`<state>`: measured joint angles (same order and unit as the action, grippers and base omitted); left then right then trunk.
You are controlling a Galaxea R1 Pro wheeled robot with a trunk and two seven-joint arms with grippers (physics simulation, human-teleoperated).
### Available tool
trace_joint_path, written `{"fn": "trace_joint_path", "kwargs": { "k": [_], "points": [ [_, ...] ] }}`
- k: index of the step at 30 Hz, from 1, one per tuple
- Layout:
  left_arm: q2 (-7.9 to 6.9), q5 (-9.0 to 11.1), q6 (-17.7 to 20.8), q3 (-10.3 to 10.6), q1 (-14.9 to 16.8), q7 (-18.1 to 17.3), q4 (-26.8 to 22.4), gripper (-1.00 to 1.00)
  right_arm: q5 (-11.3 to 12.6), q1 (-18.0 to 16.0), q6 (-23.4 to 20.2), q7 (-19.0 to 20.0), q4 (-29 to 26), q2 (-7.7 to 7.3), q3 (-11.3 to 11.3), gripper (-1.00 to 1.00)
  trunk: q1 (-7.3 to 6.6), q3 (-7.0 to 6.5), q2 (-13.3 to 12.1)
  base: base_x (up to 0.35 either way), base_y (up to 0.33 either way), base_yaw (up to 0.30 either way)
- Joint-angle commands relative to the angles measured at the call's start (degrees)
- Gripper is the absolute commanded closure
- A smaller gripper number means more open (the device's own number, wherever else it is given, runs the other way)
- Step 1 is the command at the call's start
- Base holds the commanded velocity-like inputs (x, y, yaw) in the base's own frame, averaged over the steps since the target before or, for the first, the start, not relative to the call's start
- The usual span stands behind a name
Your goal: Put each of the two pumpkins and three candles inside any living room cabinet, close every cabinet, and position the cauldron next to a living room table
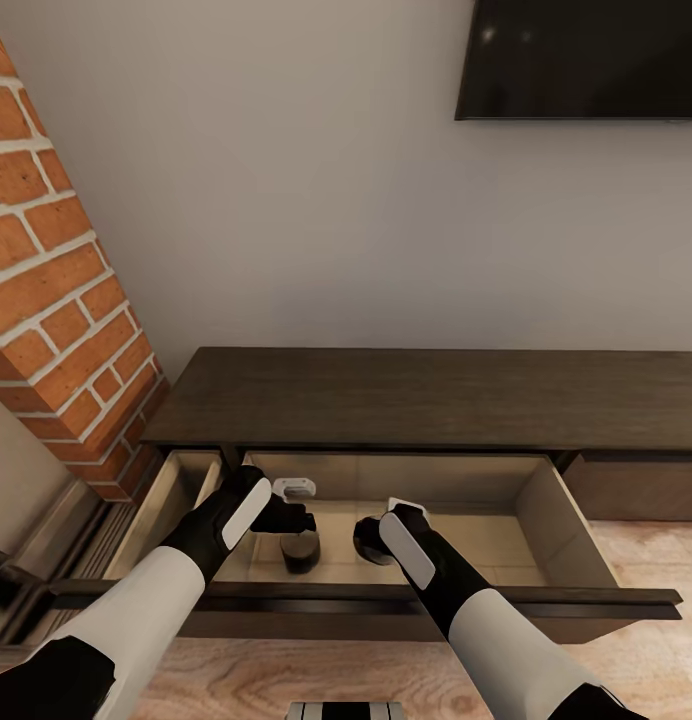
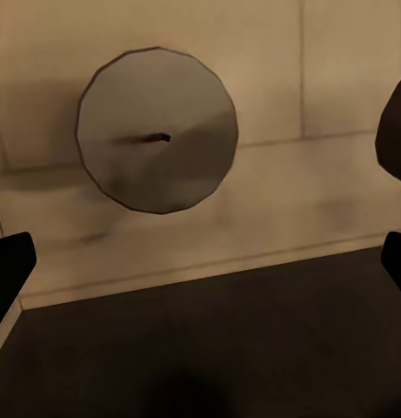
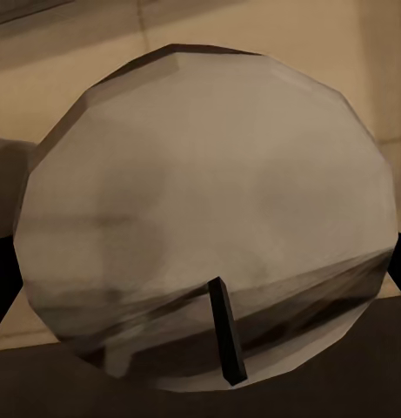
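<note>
You are working over the open drawer [image 1: 546,520] of the cabinet [image 1: 416,395], with both arms reaching down into it. Your left gripper [image 1: 291,505] is hanging with its jaws spread wide and nothing between them; one candle [image 2: 157,131] is standing on the drawer floor just below and ahead of it, apart from the fingertips [image 2: 9,261], so that one looks released. Your right gripper [image 1: 381,530] is carrying a second candle [image 3: 204,226] close between its fingers, but you cannot tell from these views whether the jaws are clamping it or have let go. To finish this step well, be lowering the right hand until the candle's base is sitting flat on the drawer floor, beside the first one and clear of it, before opening. Be lifting both hands straight up afterwards, so neither candle is getting tipped and the front rail [image 1: 386,600] is not getting bumped
</note>
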<state>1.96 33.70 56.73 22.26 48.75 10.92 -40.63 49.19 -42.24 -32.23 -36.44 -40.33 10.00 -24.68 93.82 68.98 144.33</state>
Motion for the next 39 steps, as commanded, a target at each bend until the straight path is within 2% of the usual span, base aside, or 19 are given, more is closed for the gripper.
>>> {"fn": "trace_joint_path", "kwargs": {
  "k": [1, 23, 25, 28, 30, 32, 34, 39],
  "points": [
    [-0.03, 0.6, 0.1, 0.2, 0.0, 0.6, 0.0, -1.0, 0.4, 0.0, -0.1, -0.5, -0.1, 0.0, -0.1, -1.0, -0.01, 0.05, 0.0, 0.003, 0.0, 0.0],
    [-0.1, 0.6, 0.6, -0.1, 0.0, 0.4, -0.4, -1.0, 0.6, -0.3, -0.8, -1.2, -0.4, 0.0, -0.1, -1.0, -0.01, 0.05, 0.0, 0.037, 0.0, 0.0],
    [-0.11, 0.6, 0.7, -0.1, 0.0, 0.4, -1.1, -1.0, 1.5, -0.5, -3.3, -1.2, -1.3, 0.0, 0.0, -1.0, 0.01, 0.27, 0.0, 0.001, 0.0, 0.0],
    [-0.1, 0.7, 0.8, -0.1, 0.0, 0.4, -2.2, -1.0, 5.5, -0.9, -6.1, -2.1, -2.1, 0.0, 0.0, -1.0, 0.01, 0.27, 0.0, 0.0, 0.0, 0.0],
    [-0.11, 0.7, 0.8, -0.2, 0.0, 0.4, -2.6, -1.0, 8.4, -1.2, -7.0, -5.3, -2.8, 0.0, 0.0, -1.0, 0.01, 0.27, 0.0, 0.0, 0.0, 0.0],
    [-0.11, 0.7, 0.8, -0.1, 0.0, 0.4, -2.9, -1.0, 10.3, -1.3, -7.4, -7.7, -3.2, 0.0, 0.0, -1.0, 0.01, 0.27, 0.0, 0.0, 0.0, 0.0],
    [-0.11, 0.7, 0.8, -0.2, 0.0, 0.4, -3.0, -1.0, 11.4, -1.4, -7.6, -9.0, -3.3, 0.0, 0.0, -1.0, 0.04, 0.49, 0.0, 0.0, 0.0, 0.0],
    [-0.11, 0.7, 0.8, -0.1, 0.0, 0.4, -3.0, -1.0, 12.3, -1.5, -7.8, -10.0, -3.5, 0.0, 0.0, -1.0, 0.09, 0.94, 0.1, 0.0, 0.0, 0.0]
  ]
}}
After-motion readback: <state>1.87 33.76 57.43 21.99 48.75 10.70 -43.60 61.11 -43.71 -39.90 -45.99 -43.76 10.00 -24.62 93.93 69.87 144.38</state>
